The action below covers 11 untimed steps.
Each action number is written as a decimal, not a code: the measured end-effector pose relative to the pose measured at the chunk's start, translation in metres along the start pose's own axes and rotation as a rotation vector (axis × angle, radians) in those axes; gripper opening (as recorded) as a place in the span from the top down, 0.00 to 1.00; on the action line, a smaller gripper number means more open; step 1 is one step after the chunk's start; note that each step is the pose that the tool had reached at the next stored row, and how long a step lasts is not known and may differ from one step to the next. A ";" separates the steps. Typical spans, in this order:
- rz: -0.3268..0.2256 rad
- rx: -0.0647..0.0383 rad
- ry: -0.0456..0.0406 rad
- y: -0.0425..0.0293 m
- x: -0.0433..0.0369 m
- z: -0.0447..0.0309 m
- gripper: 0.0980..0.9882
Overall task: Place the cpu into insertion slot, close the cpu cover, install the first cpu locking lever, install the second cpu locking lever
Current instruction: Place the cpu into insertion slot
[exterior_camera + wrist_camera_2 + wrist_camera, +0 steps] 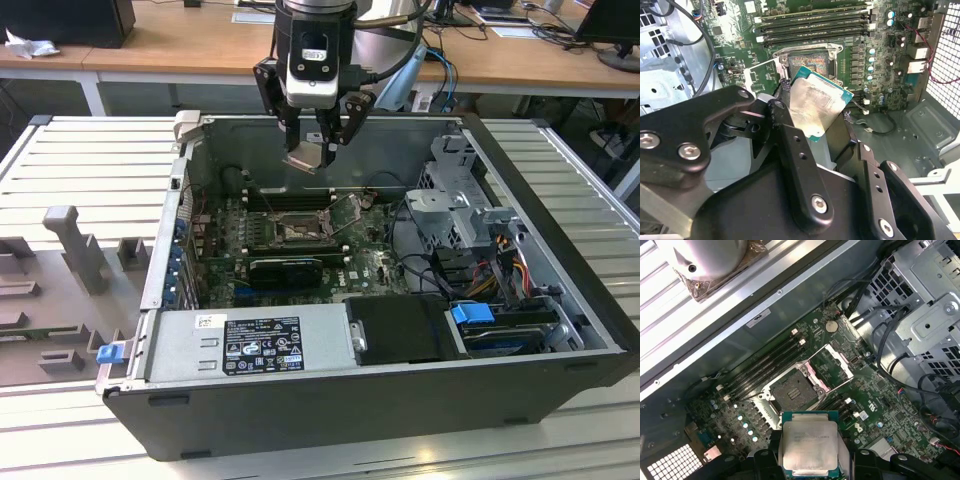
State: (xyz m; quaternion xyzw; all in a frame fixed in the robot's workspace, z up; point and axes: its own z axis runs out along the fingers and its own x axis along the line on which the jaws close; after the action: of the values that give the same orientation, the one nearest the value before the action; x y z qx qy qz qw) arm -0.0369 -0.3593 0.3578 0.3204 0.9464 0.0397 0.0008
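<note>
Clearly step 1 was in hand: at the upper middle of the exterior view the end effector (312, 146) gripped the cpu (305, 159), tilted, well above the bare slot (297, 230), with the cover (346, 208) raised. Seating it called for levelling and squaring.

My arm's gripper (314, 146) hangs over the open computer case (400, 400), the cpu (307, 159) pinched between its fingers and tilted, clear of the green motherboard (235, 240). Below it I see the insertion slot (298, 231) bare, with the cpu cover (346, 211) raised on its side toward the exterior view's right. A grey power supply (250, 345) lies along the case's near wall, a drive cage (450, 200) at the exterior view's right. The case sits on a slatted metal table (90, 160).
</note>
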 end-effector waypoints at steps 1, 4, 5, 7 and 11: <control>0.002 0.000 -0.0001 0.0000 0.0000 0.0000 0.52; 0.007 0.000 -0.0005 0.0000 0.0000 0.0000 0.52; 0.009 0.000 -0.0007 0.0000 0.0000 0.0000 0.52; 0.013 0.000 -0.0010 0.0000 0.0000 0.0001 0.52; 0.024 -0.001 -0.0019 0.0000 0.0000 0.0001 0.52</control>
State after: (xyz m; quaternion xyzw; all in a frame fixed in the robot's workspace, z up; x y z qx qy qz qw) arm -0.0369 -0.3593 0.3577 0.3320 0.9424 0.0396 0.0013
